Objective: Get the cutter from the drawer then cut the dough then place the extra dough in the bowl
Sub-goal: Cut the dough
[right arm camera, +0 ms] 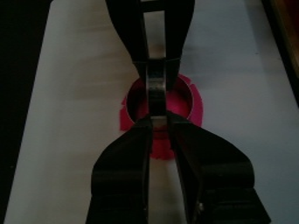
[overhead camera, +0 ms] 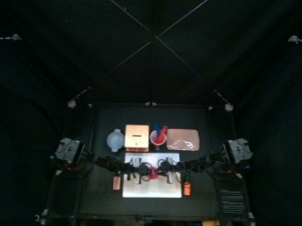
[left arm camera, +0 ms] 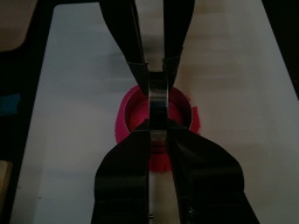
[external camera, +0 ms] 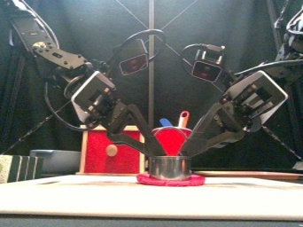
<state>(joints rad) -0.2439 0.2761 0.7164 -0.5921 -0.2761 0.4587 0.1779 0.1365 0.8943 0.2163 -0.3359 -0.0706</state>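
Note:
A round metal cutter [external camera: 169,167] stands on a flat pink dough disc [external camera: 169,180] in the middle of the white cutting board [overhead camera: 169,189]. My left gripper [external camera: 147,152] comes down from the left and is shut on the cutter's near-left rim. From the right, my right gripper [external camera: 193,151] is shut on the opposite rim. In the left wrist view my gripper [left arm camera: 153,129] pinches the rim over the dough [left arm camera: 128,118]. In the right wrist view the right gripper [right arm camera: 156,122] does the same over the dough [right arm camera: 194,105]. The jaws hide only a strip of the cutter.
Behind the board, from left to right, stand the blue-grey bowl [overhead camera: 115,139], the wooden box [overhead camera: 137,136] with its red drawer front [external camera: 112,151], the red cup [external camera: 171,138] with a blue knife [external camera: 164,121], and the pink tray [overhead camera: 184,139].

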